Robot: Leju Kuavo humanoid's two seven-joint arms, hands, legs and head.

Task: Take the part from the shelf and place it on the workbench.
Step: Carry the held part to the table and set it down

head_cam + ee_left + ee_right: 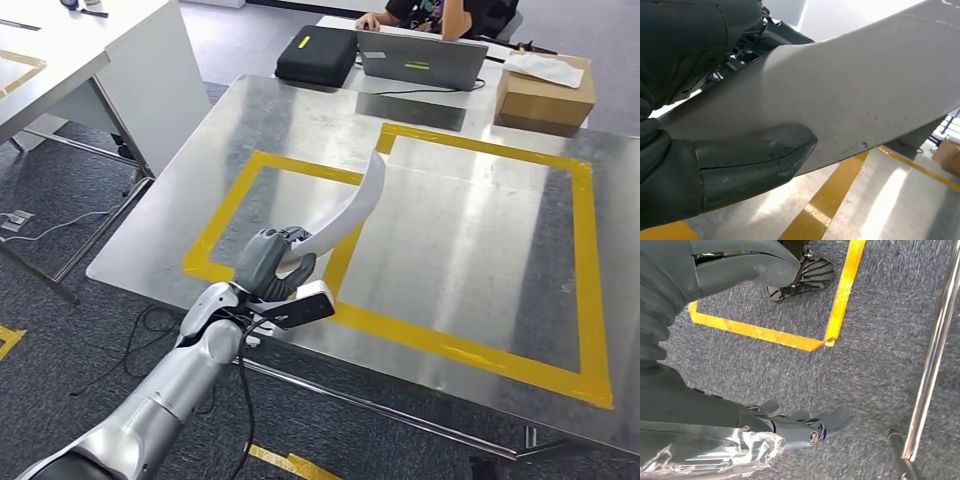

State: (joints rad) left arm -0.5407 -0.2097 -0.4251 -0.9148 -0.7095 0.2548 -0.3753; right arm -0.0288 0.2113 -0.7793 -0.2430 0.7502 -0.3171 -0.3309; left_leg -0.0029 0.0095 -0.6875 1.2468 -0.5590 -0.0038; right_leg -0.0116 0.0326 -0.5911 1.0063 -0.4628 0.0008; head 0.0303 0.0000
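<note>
While the left hand [273, 266] grips the white curved part [349, 208] by its lower end — long axis rising up-right over the bench's [483, 230] yellow tape at centre frame — the right hand [806, 427] hangs open over carpet, so the set-down looks to be the left's.

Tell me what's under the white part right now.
Under the white part, gripped by the left robot hand, lie the bare steel workbench and yellow tape. The stretch beneath the hand itself is covered.
</note>
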